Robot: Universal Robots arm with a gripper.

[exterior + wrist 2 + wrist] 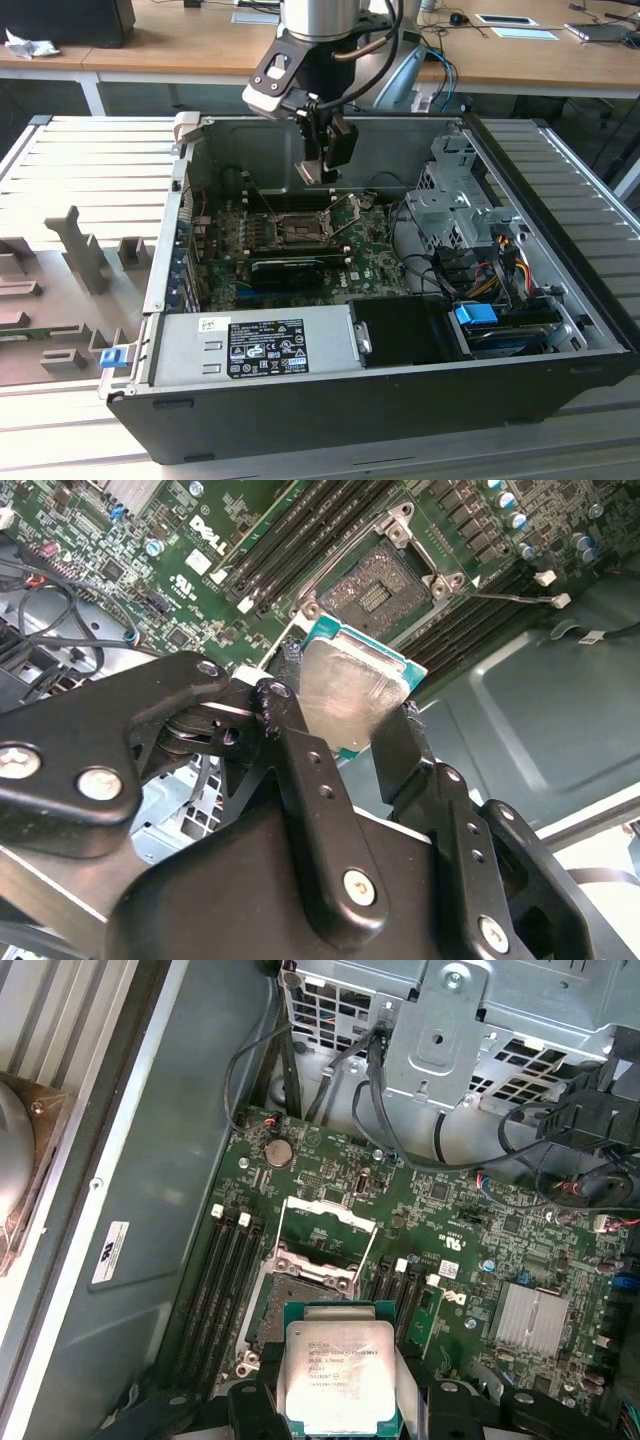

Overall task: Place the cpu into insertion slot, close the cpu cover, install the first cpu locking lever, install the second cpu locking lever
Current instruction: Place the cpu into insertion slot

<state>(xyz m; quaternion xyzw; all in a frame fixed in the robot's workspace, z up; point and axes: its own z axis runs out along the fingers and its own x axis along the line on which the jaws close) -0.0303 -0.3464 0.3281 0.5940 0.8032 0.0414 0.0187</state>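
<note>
Nearest us, we see the gripper [348, 702] pinching the cpu [335, 1372] between its 2 fingers [305, 755], in the air above the insertion slot [300, 1295]; beyond, the cpu cover [330, 1212] stands raised on the green motherboard [440, 1240].

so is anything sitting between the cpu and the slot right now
Nothing visible does. The gripper holds the cpu in the air above the insertion slot. The cpu cover is swung open and the slot lies bare.
</note>
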